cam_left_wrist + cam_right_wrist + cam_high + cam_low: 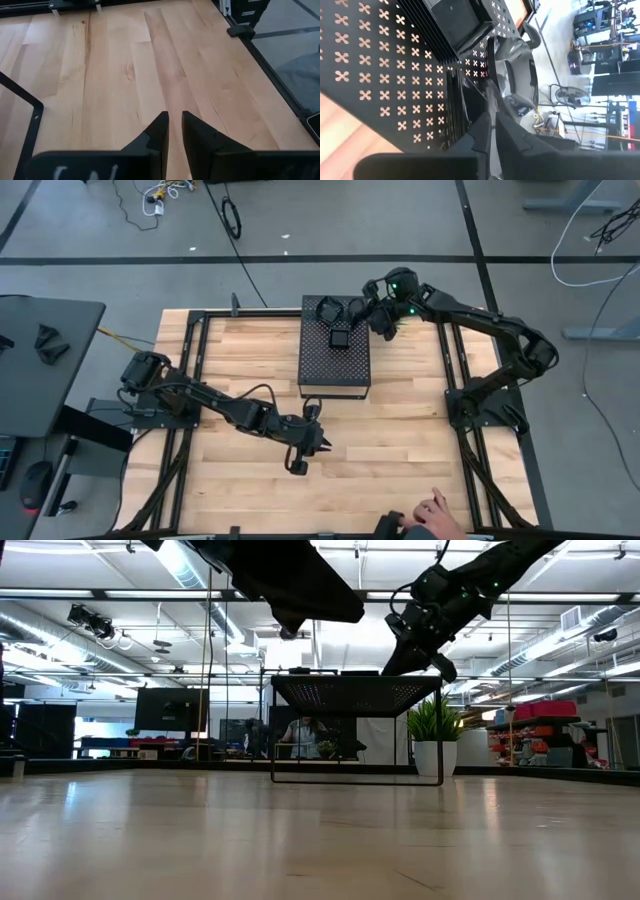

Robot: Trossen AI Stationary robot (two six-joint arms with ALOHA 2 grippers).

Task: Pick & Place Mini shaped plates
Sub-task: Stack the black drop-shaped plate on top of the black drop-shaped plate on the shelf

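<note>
Wooden table (400, 440): pale planks, bare around the black perforated box (335, 375), the landmark for every place below.
Left gripper (318, 442): waited over the planks nearer the viewer than the box, fingers drawn to a narrow slit, nothing between them.
Box: one, standing at the table's far edge on thin legs, its long axis running away from the viewer.
Mini shaped plates (340, 338): one square dish lay flat on the box top toward its far end; two, perhaps three, more dark dishes sat at the far edge. An exact count could not be made.
Right gripper (378, 320): at the box's far right corner, fingers nearly closed; in the wrist view a glossy plate edge ran up to the tips, though a grip could not be confirmed.
Governing relation: the plates lay just left of the right gripper, so the right arm was clearly the nearer.
Person's hand (437, 512): one, at the table's near edge, well apart from the box.
</note>
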